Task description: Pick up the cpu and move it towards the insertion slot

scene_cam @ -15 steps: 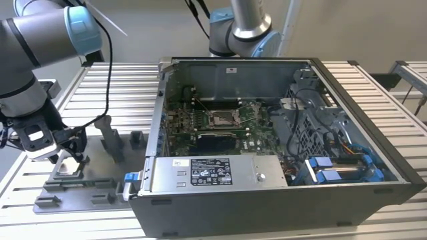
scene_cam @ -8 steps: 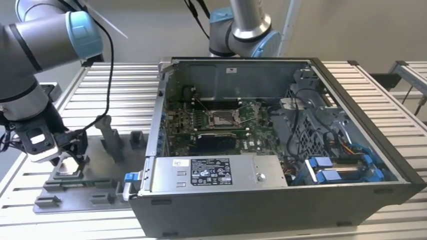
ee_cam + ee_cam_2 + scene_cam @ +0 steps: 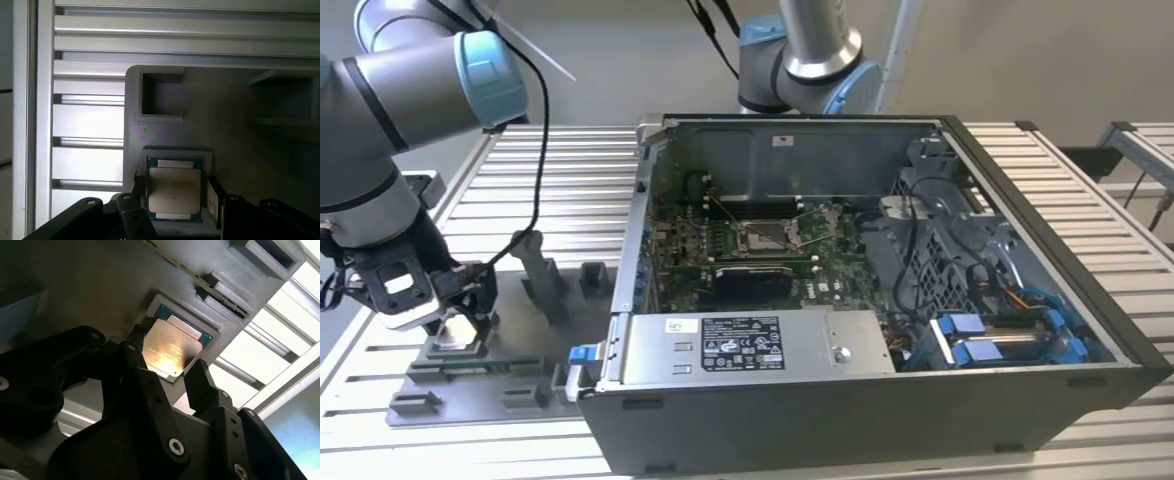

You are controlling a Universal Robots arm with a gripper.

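Note:
The cpu [image 3: 175, 187] is a small flat square chip with a silvery top, lying in its nest on the grey tray [image 3: 507, 375] at the exterior view's left. My gripper [image 3: 454, 322] hangs straight over it, open. Both wrist views show the black fingers [image 3: 138, 192] straddling the cpu [image 3: 170, 347] on two opposite sides with only thin gaps. The insertion slot [image 3: 761, 235] is a square metal-framed socket in the middle of the green motherboard inside the open computer case, well off toward the exterior view's right of the gripper.
The open computer case [image 3: 881, 410] has tall metal walls, a power supply box [image 3: 747, 345] at its front and blue-clipped cable parts [image 3: 987, 345] to one side. Upright grey blocks [image 3: 540, 275] stand on the tray beside the gripper. A second robot arm [image 3: 807, 60] rises behind the case.

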